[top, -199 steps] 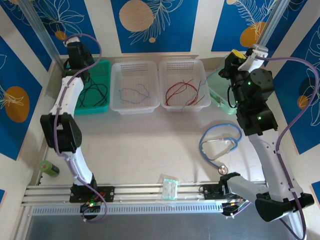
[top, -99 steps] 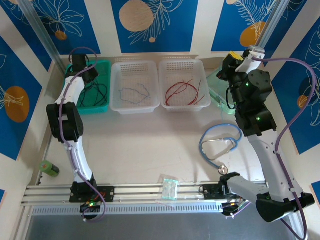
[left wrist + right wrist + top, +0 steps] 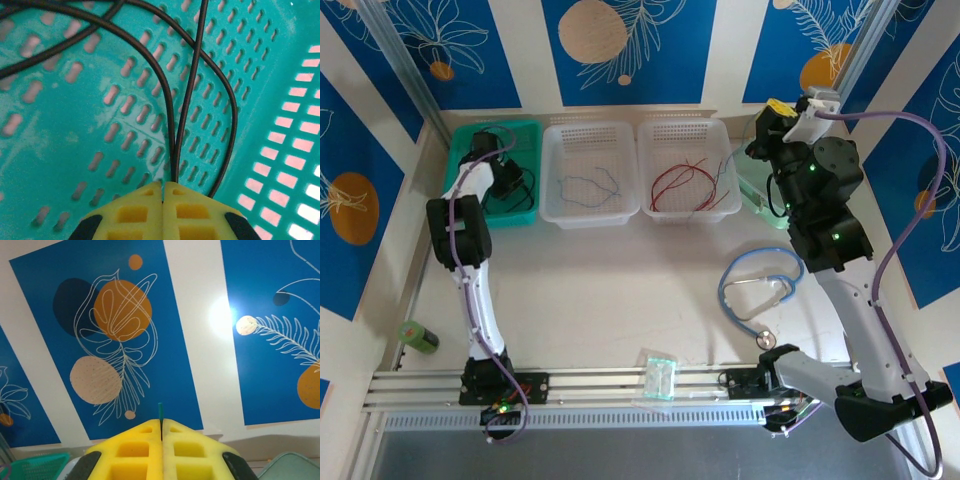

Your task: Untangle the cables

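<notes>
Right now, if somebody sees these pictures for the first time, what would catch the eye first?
The left gripper, down in the green basket at far left, is shut on a black cable. The right gripper is raised at far right, shut on a thin cable end, and a blue stethoscope lies on the table at right.

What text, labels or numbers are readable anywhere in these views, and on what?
None legible.
On the clear packet by the near rail: any print is too small to read.
On the green bottle at the table's left edge: any label is too small to read.
On the wall panels: leaf and circle artwork, no lettering.
</notes>
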`<move>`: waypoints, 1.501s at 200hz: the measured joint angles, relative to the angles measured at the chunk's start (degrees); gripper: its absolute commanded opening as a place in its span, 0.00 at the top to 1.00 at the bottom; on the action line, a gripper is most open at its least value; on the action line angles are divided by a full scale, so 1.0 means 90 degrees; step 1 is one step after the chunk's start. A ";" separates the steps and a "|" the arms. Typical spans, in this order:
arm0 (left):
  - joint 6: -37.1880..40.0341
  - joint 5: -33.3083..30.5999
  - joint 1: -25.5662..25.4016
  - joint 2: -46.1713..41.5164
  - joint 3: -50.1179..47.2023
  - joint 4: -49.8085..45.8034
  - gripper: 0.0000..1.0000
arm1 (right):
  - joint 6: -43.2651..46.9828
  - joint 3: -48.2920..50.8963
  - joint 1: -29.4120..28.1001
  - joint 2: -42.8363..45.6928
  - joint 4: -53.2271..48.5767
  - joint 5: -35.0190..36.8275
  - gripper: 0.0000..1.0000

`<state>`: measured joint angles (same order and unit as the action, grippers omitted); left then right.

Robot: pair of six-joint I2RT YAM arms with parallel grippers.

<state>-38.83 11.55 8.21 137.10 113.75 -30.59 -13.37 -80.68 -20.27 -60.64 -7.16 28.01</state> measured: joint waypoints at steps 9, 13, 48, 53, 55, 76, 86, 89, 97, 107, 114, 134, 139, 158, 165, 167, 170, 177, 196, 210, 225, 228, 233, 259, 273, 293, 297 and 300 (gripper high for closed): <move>-0.0046 0.0138 0.0022 0.0012 0.0032 -0.0015 0.76 | 0.0044 0.0000 -0.0080 0.0000 0.0002 0.0000 1.00; -0.0056 0.0182 0.0029 0.0010 0.0032 -0.0019 0.70 | 0.0066 0.0000 -0.0121 0.0000 0.0002 0.0000 1.00; -0.0163 0.0080 0.0034 -0.0559 -0.0493 0.0121 0.37 | 0.0172 0.0000 -0.0418 0.0000 0.0034 0.0000 1.00; -0.0146 0.0044 0.0034 -0.0699 -0.0576 0.0121 0.35 | 0.0182 0.0000 -0.0452 -0.0002 0.0049 0.0000 1.00; -0.0151 0.0027 0.0034 -0.0750 -0.0607 0.0119 0.34 | 0.0187 0.0000 -0.0464 -0.0002 0.0051 0.0000 1.00; -0.0124 -0.0102 0.0032 -0.1360 -0.0857 0.0151 0.27 | 0.0255 -0.0027 -0.0578 -0.0070 0.0177 -0.0012 1.00; -0.0075 -0.0168 0.0032 -0.1715 -0.1025 0.0211 0.26 | 0.0284 -0.0058 -0.0634 -0.0134 0.0274 -0.0034 1.00; -0.0080 -0.0189 0.0032 -0.1812 -0.1083 0.0240 0.26 | 0.0294 -0.0068 -0.0648 -0.0158 0.0301 -0.0049 1.00; -0.0044 -0.0226 0.0032 -0.2113 -0.1258 0.0308 0.26 | 0.0308 -0.0117 -0.0699 -0.0231 0.0374 -0.0087 1.00; 0.0024 -0.0291 0.0029 -0.2516 -0.1537 0.0432 0.26 | 0.0325 -0.0216 -0.0770 -0.0342 0.0418 -0.0148 1.00; 0.0046 -0.0311 0.0027 -0.2778 -0.1734 0.0527 0.26 | 0.0328 -0.0325 -0.0826 -0.0444 0.0452 -0.0206 1.00; 0.0158 -0.0316 0.0015 -0.3650 -0.2424 0.0758 0.25 | 0.0347 -0.0801 -0.0933 -0.0818 0.0593 -0.0508 1.00; 0.0172 -0.0308 0.0010 -0.3888 -0.2603 0.0804 0.25 | 0.0342 -0.0911 -0.0954 -0.0913 0.0670 -0.0580 1.00; 0.0233 -0.0308 -0.0097 -0.4668 -0.3113 0.0850 0.25 | 0.0311 -0.1256 -0.1018 -0.1253 0.1035 -0.0840 1.00; 0.0257 -0.0311 -0.0163 -0.4964 -0.3264 0.0848 0.25 | 0.0287 -0.1409 -0.1037 -0.1418 0.1163 -0.0928 1.00; 0.0257 -0.0318 -0.0187 -0.5039 -0.3305 0.0855 0.25 | 0.0270 -0.1440 -0.1042 -0.1452 0.1185 -0.0952 1.00; 0.0267 -0.0316 -0.0219 -0.5139 -0.3356 0.0852 0.25 | 0.0270 -0.1520 -0.1044 -0.1530 0.1253 -0.0988 1.00; 0.0277 -0.0340 -0.0352 -0.5406 -0.3502 0.0872 0.25 | 0.0248 -0.1678 -0.1049 -0.1707 0.1367 -0.1066 1.00; 0.0238 -0.0452 -0.0950 -0.6122 -0.4070 0.1027 0.25 | 0.0172 -0.2227 -0.1088 -0.2382 0.1724 -0.1358 1.00; 0.0163 -0.0551 -0.1537 -0.6540 -0.4546 0.1146 0.25 | 0.0095 -0.2671 -0.1127 -0.2963 0.1894 -0.1610 1.00; 0.0058 -0.0629 -0.2108 -0.6781 -0.4964 0.1222 0.24 | -0.0019 -0.3223 -0.1180 -0.3689 0.2040 -0.1916 1.00; 0.0029 -0.0646 -0.2200 -0.6807 -0.5030 0.1231 0.24 | -0.0041 -0.3332 -0.1197 -0.3832 0.2042 -0.1974 1.00; 0.0005 -0.0658 -0.2334 -0.6836 -0.5144 0.1241 0.24 | -0.0075 -0.3519 -0.1219 -0.4095 0.2103 -0.2064 1.00; -0.0143 -0.0884 -0.2696 -0.6997 -0.5731 0.1258 0.23 | -0.0206 -0.4626 -0.1367 -0.5530 0.2225 -0.2368 1.00; -0.0187 -0.1003 -0.2769 -0.7174 -0.6001 0.1236 0.23 | -0.0209 -0.5311 -0.1457 -0.6336 0.2093 -0.2511 1.00; -0.0311 -0.1129 -0.2815 -0.7587 -0.6334 0.1207 0.22 | -0.0214 -0.6351 -0.1574 -0.7436 0.1557 -0.2645 1.00; -0.0328 -0.1151 -0.2824 -0.7689 -0.6402 0.1207 0.22 | -0.0221 -0.6577 -0.1593 -0.7648 0.1396 -0.2664 1.00; -0.0357 -0.1168 -0.2834 -0.7771 -0.6450 0.1202 0.22 | -0.0223 -0.6734 -0.1608 -0.7805 0.1268 -0.2662 1.00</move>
<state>-42.04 1.04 -17.30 67.16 55.70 -19.77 -15.38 -141.29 -34.74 -130.89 4.25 4.05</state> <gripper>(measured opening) 0.779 0.049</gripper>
